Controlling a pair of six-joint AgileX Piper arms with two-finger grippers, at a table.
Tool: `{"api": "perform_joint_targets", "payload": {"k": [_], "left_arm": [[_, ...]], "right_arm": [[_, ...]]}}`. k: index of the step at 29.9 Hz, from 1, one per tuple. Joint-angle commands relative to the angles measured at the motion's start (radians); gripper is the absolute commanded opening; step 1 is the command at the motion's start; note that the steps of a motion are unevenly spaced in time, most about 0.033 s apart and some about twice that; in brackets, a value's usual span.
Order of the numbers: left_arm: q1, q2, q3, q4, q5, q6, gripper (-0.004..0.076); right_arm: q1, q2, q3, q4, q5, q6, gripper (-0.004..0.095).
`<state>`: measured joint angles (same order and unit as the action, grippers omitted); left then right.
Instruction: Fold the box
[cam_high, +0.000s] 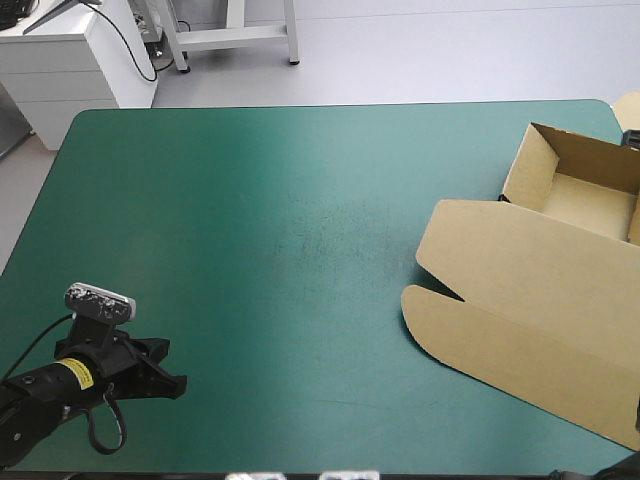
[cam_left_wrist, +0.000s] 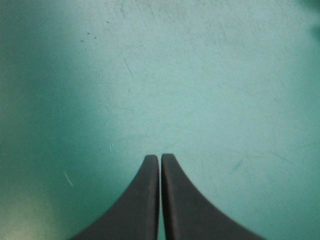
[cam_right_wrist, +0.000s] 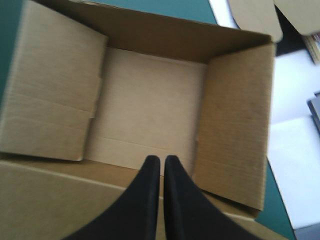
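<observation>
Handling the box (cam_high: 560, 250) calls for a light touch. Treat it as a light, stiff sheet of corrugated brown board. It should bend cleanly only along its scored creases, and it is likely to dent if you pinch a panel mid-face. Its matte surface should give the black fingers (cam_left_wrist: 145, 200) fair friction, so expect little slip (a judgement from the look of the board, not a tested value).

Locate the box at the table's right side, on the teal-green cover (cam_high: 300, 220). The tray (cam_high: 590, 195) stands open toward the far right corner with its walls raised. The lid (cam_high: 530, 270) lies flat and runs from the tray toward the near edge. A long front flap (cam_high: 520, 360) borders the lid, rounded at its left corner, with a notch where the two meet.

Check both claws:
- **Left gripper** (cam_high: 170, 375): it rests by the near left corner, well apart from the box. Its wrist view shows the fingers together in one pointed arch over bare, lightly scratched cover.
- **Right gripper** (cam_right_wrist: 162, 159): it hangs over the tray, looking down onto its floor. Its fingers are likewise together, and you cannot confirm any board between them.

Take hold at an edge, never a face. Grip the front flap's free rim close to a crease, and steady the tray by a wall's top edge. Avoid the rounded flap corners, which are likely to curl.
</observation>
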<state>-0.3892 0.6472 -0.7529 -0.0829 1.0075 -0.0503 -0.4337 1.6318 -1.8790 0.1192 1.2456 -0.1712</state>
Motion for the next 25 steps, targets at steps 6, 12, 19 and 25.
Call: {"api": "perform_joint_targets", "payload": {"k": [6, 12, 19, 25], "left_arm": [[0.001, -0.048, -0.026, 0.016, -0.148, 0.002, -0.0008], [0.001, -0.16, -0.018, 0.049, -0.171, 0.002, -0.0008], [0.001, -0.328, 0.089, 0.069, -0.177, 0.004, -0.0008], [0.001, -0.504, 0.191, 0.083, -0.187, 0.004, -0.0008]], "right_arm": [[0.236, -0.3, 0.196, 0.023, -0.044, -0.056, 0.0], [0.339, -0.47, 0.445, 0.059, -0.052, -0.089, 0.0], [0.35, -0.708, 0.711, 0.231, -0.257, -0.206, -0.0021], [0.35, -0.967, 0.921, 0.377, -0.387, -0.412, -0.0021]]}}
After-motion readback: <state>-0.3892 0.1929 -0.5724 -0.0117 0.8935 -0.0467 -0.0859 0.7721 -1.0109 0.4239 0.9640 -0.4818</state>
